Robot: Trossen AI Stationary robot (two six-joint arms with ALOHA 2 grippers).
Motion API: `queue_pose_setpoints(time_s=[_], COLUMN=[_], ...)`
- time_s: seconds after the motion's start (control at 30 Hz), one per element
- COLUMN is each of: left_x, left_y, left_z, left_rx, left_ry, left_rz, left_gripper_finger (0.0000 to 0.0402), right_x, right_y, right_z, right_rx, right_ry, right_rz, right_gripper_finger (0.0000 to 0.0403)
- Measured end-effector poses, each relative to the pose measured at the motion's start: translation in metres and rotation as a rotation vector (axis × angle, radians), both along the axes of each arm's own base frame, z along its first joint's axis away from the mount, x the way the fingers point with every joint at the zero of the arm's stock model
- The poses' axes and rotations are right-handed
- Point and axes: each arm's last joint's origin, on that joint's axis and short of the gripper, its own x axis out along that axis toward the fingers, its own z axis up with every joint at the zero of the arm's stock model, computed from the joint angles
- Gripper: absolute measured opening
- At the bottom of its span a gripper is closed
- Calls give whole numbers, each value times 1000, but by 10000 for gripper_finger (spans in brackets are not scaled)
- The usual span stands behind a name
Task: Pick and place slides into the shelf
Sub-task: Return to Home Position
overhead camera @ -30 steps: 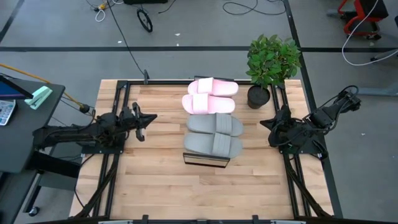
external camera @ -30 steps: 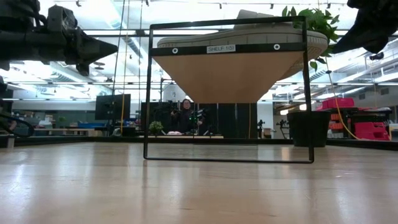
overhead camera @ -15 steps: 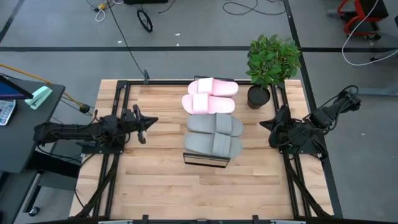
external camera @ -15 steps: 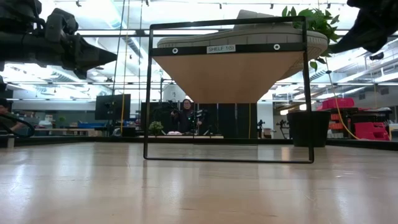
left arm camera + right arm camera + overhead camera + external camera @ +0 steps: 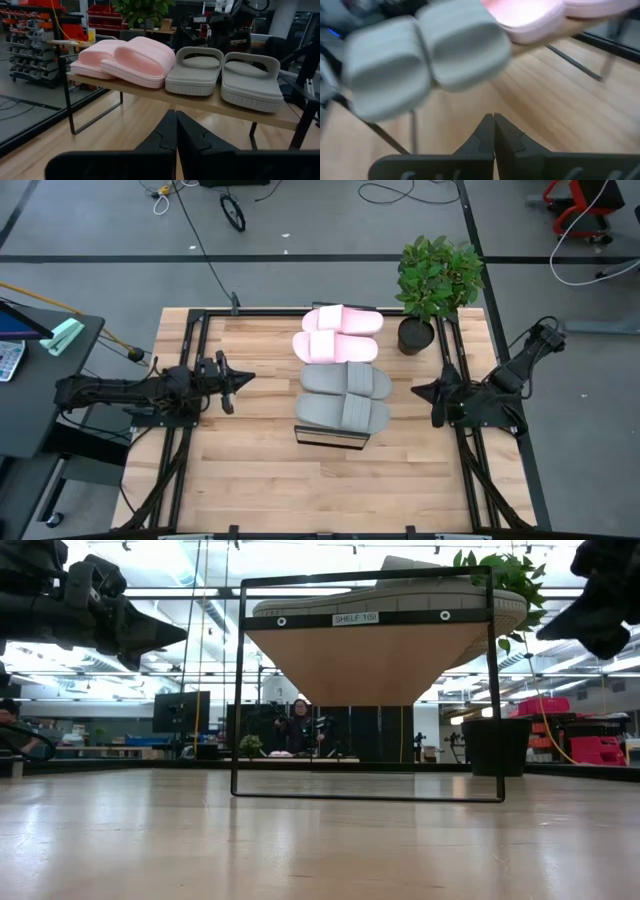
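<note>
Grey workshop floor surrounds the wooden tabletop, which carries everything that matters for this job. At the table's left edge the left gripper is held well above the table, well apart from the shelf, and points toward it; its wrist view shows the two dark fingers pressed together with nothing between them. The shelf runs down the middle of the table, and all four slides sit on its light plank top, side by side and touching: the pink slides at the far end and the grey slides at the near end. Nothing is left on the bare wood, so the placing looks done. These sandals seem to be light moulded foam, soft enough to give under a pinch and unlikely to break. If one needed shifting, the wide ribbed strap would be the surest hold, since the ribs offer grip, while the thick sole edge would squash and might slip. A potted plant stands just beyond the shelf's far right corner. Along the right edge the right gripper also hangs clear of the shelf and faces it, fingers closed against each other and empty.
</note>
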Motion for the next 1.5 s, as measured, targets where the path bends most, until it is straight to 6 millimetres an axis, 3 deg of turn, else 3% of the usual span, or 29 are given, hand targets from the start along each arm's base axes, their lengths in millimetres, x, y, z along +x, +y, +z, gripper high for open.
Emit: queue_pose_setpoints(time_s=[0.23,0.47,1.13,1.5], left_x=[0,0,0,0], left_y=[0,0,0,0], left_z=[1,2,2,2], left_rx=[2,4,7,2], left_ry=[-5,-20,-21,-19], left_rz=[0,1,1,0], left_gripper_finger=[3,4,4,7], right_x=[8,12,22,20], right_y=[9,4,-33,-45], right_z=[-19,-14,-31,-30], right_rx=[14,-30,-98,-101], right_ry=[-239,-449,-269,-277], right_rz=[93,216,163,154], right_gripper_finger=[0,0,0,0])
